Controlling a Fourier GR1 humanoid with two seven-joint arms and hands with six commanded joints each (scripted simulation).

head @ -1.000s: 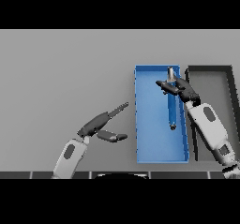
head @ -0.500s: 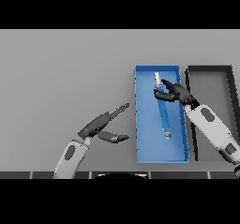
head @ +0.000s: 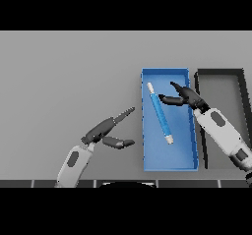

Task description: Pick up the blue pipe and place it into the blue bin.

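In the head view, the blue pipe [head: 160, 112] lies slanted on the floor of the blue bin [head: 170, 163]. The right hand [head: 186, 97] hovers just beside its upper end with fingers spread, holding nothing. A black bin [head: 219, 72] sits beside the blue one, and the left hand [head: 105, 131] hangs over the grey table [head: 64, 76], fingers relaxed and empty.

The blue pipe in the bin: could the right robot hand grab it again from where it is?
Probably yes: the right robot hand hovers open beside the blue pipe, nothing between them.
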